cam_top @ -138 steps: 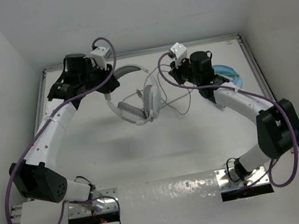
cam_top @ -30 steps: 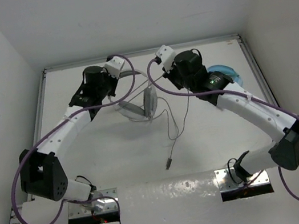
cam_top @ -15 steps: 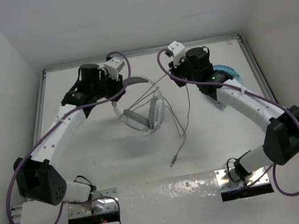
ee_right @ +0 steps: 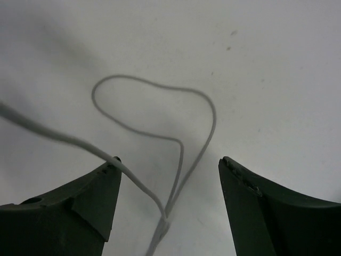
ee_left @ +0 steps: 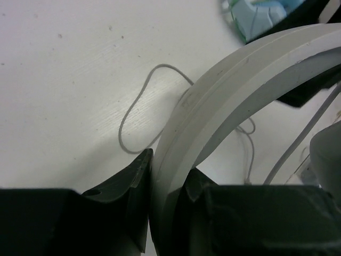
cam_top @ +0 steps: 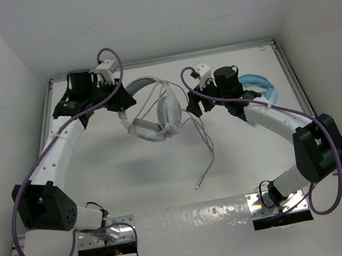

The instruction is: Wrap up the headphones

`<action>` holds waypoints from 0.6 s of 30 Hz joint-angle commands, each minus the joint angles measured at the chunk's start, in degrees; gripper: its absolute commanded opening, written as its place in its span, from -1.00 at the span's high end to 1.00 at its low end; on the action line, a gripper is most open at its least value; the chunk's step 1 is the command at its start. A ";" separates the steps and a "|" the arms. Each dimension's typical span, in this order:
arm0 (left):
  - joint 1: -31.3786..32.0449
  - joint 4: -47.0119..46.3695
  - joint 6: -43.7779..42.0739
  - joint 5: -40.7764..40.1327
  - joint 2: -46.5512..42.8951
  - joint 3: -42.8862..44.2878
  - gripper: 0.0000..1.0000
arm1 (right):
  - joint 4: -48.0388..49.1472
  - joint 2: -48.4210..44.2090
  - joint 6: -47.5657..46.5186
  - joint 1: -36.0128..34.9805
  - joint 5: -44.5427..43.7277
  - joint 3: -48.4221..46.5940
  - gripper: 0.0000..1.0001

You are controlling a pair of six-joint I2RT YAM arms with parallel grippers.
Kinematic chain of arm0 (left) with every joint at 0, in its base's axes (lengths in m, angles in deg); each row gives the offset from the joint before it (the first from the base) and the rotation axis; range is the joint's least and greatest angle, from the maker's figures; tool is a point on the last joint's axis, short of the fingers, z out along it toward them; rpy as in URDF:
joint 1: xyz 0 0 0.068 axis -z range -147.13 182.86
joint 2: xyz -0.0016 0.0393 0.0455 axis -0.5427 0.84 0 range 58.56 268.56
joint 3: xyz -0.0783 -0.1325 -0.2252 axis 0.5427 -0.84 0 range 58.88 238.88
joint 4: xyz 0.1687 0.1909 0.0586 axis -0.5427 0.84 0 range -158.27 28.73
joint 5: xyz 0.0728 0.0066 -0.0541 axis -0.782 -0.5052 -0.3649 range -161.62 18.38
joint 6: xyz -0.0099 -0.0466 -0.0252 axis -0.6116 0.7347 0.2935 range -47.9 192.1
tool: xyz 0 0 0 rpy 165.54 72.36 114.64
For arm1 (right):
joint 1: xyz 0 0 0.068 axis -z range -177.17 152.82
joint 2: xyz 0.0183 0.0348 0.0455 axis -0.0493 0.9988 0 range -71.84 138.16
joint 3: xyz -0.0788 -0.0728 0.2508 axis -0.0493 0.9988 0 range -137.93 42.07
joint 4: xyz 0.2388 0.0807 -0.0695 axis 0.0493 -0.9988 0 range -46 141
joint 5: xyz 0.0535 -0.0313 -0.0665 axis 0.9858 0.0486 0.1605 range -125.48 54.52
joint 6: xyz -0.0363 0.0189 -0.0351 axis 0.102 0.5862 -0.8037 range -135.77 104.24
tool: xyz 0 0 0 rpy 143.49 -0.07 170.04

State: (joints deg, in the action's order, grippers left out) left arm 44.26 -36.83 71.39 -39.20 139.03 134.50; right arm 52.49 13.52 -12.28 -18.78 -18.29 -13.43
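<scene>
L fingers (ee_left: 133, 197) pinch headband (ee_left: 224, 101) firm; R fingers (ee_right: 90, 197) spread, cable (ee_right: 181, 154) running between them. Best nip it close, hold tension, then loop round band.

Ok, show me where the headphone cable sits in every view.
Top external: cable trails from the ear cups toward the near edge, centre frame.
Left wrist: cable loops on the table, left of the headband.
Right wrist: cable loops mid-frame on the table.
Shared landmark: the headband, in top external and left wrist only.
</scene>
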 commanded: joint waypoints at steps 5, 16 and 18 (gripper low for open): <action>-7.70 -7.62 13.70 8.88 -1.28 3.93 1.00 | 6.83 -2.57 0.20 0.07 8.47 6.54 -0.55; -7.88 -5.17 18.64 6.42 -0.22 18.66 1.00 | 21.25 8.67 6.61 -0.63 7.59 6.46 -0.66; -7.88 -3.93 18.64 5.99 0.57 21.32 1.00 | 27.13 10.43 9.33 -1.07 7.68 6.64 -0.63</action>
State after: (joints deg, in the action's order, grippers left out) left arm 36.46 -38.91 86.32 -34.57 140.12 149.91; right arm 68.84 22.11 -7.45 -19.06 -11.82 -5.24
